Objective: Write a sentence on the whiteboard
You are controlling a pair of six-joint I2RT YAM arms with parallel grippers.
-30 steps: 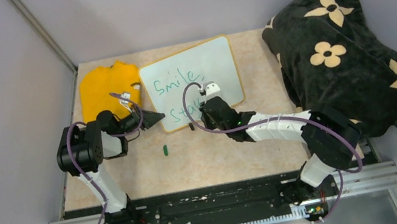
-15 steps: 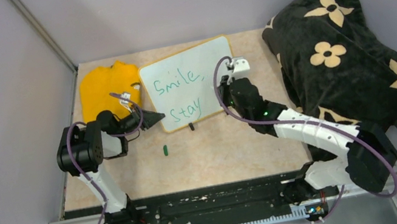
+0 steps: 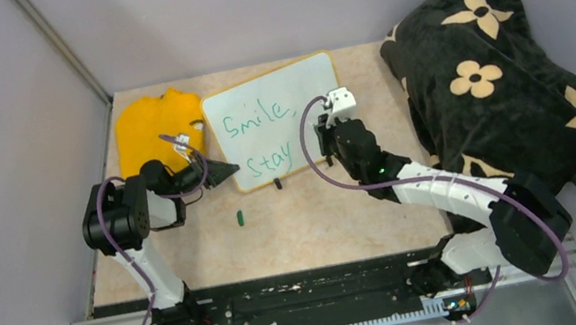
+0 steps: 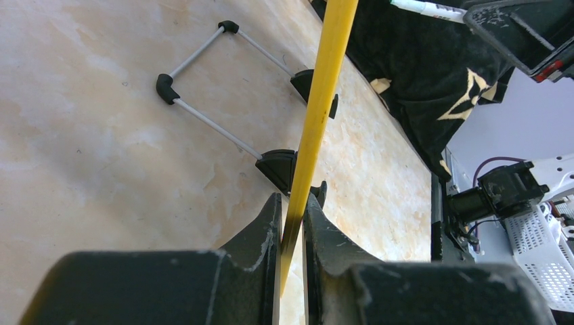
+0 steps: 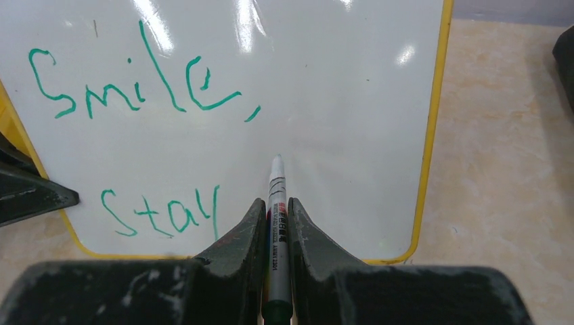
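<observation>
Our left gripper (image 4: pixel 292 203) pinched the frame of the whiteboard (image 3: pixel 311 87), beside the yellow cloth (image 3: pixel 152 124); our right gripper (image 5: pixel 275 206) clamped the green marker (image 5: pixel 277 179). Its tip, we judged, should land just right of the sentence's (image 5: pixel 169 215) "Stay", level with it.

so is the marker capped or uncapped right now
Uncapped: the marker shows its bare tip, pointing at the whiteboard, held in the right gripper.

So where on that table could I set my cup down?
Roomiest: the beige tabletop between the yellow-framed white whiteboard and the near edge, bare but for a small green cap. A narrow strip separates whiteboard and black flowered blanket. Crowded: left, around the folded yellow cloth and the left gripper.
</observation>
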